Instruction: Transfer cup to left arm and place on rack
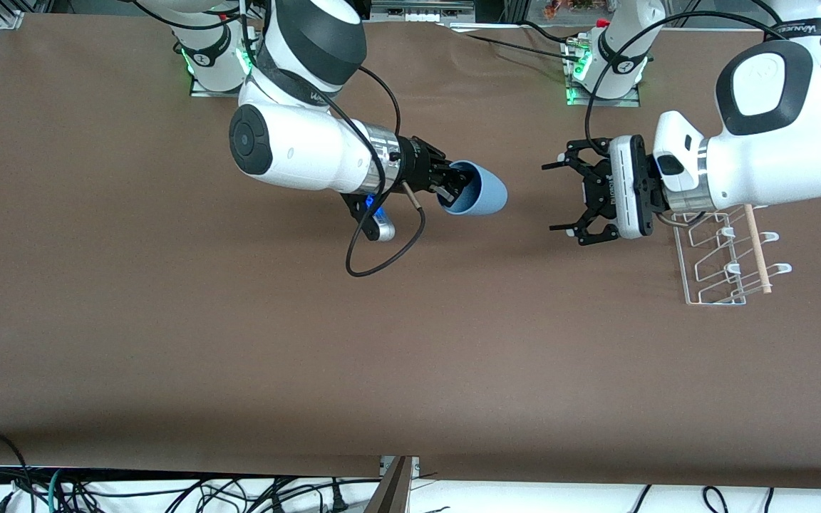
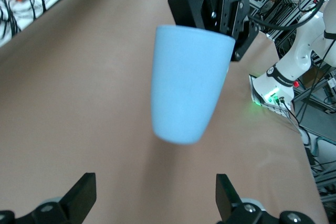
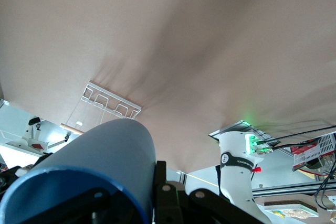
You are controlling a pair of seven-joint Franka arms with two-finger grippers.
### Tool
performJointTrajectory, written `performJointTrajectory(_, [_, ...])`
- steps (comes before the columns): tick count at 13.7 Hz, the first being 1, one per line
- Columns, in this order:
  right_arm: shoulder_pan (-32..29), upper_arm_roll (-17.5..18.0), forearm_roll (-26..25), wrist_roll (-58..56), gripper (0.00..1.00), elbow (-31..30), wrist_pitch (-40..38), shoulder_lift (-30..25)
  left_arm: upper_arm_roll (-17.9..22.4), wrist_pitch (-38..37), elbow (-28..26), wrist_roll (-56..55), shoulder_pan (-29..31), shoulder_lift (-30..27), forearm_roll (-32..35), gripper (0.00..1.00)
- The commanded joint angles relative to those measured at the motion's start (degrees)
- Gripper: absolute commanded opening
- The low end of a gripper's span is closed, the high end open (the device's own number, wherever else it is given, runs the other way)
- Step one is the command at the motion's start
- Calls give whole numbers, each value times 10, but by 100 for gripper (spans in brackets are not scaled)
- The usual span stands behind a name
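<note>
The left claw [image 1: 560, 197] hangs over the brown counter [image 1: 239, 342] with its black fingers [image 2: 79, 195] spread wide and nothing between them. A bare gap separates it from the light-blue cup [image 1: 478, 189], held sideways in the air, its rim pinched in the right claw [image 1: 446, 187]. The rack [image 1: 724, 263] sits under the left arm's wrist.

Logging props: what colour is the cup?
Plain light blue cup; the left wrist view shows it best.

Both white arms carry black joint caps, looping black cables, green-lit bases and black end effectors.
</note>
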Motion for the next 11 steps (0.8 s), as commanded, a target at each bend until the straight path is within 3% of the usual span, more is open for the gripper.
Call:
performJointTrajectory(1, [1, 4, -12, 33, 0, 9, -5, -4, -29, 39, 0, 24, -14, 7, -37, 100])
performJointTrajectory(7, [4, 9, -9, 35, 0, 11, 6, -4, -64, 101, -16, 24, -22, 18, -51, 99])
performJointTrajectory(8, [5, 9, -9, 35, 0, 11, 6, -5, -71, 105, -15, 24, -22, 21, -51, 92])
performJointTrajectory(9, [6, 9, -9, 35, 0, 11, 7, -5, -74, 106, -15, 28, -22, 21, -50, 67])
performJointTrajectory(11, [9, 13, -9, 35, 0, 11, 14, -5, -74, 106, -13, 49, -22, 21, -49, 2])
